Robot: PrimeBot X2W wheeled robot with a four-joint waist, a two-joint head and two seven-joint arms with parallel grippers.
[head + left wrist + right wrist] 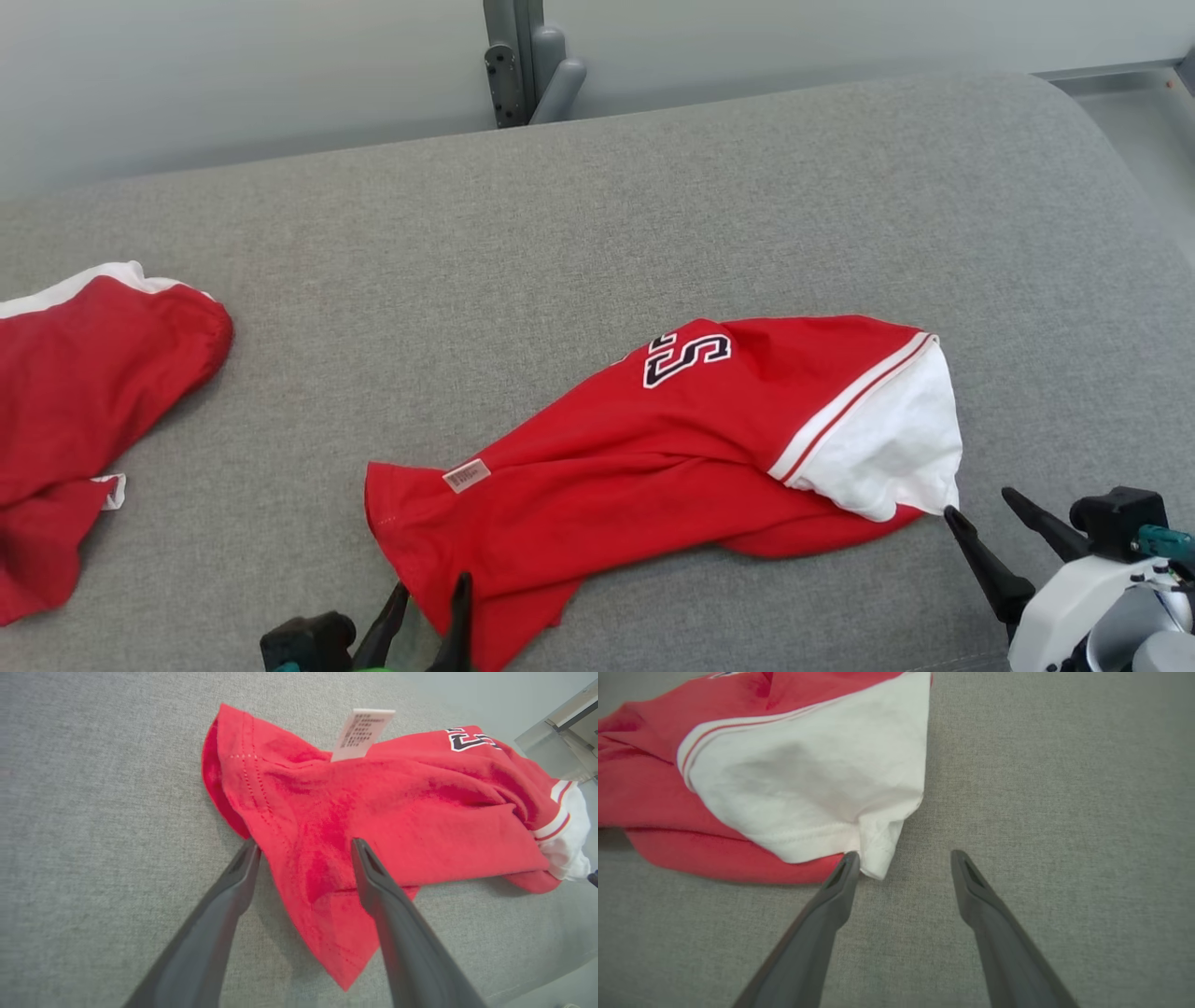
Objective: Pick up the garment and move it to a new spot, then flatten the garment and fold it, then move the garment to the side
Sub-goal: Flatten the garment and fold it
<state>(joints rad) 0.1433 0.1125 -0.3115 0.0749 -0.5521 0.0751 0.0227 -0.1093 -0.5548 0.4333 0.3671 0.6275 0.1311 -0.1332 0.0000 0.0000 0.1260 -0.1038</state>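
left gripper (303, 847): wide open, holding nothing. its two dark fingers stand on each side of the red hem (261, 798) corner, low over the cloth.
right gripper (903, 856): wide open too, holding nothing. one finger tip is right at the corner of the white sleeve (808, 779). the other is over bare couch (1064, 788).
where the shirt is: the shirt (653, 448) lies near the front middle of the couch, between the two grippers. the hem points to the left one and the sleeve to the right one.
step now: i think it is the flattening. the shirt is bunched into a long lump, not spread out.
how to do it well: grab the hem with the left and the sleeve with the right, close to the corners. then pull gently apart so the folds slide open. go low, but do not dig into the couch. make the two pulls even, or the shirt may twist.
cloth: soft, thin and floppy, with deep creases. it will likely slip if too little is pinched.
colours and marks: bright red body, white sleeve with thin red stripes, dark letters (686, 355) with white edges, dotted stitching along the hem.
tag (362, 732): a small pale rectangle, standing up from the cloth.
couch: grey, woven, a bit rough, with a rounded edge. cloth may cling to it.
other shirt (84, 392): red and white, crumpled, well apart at the far left.
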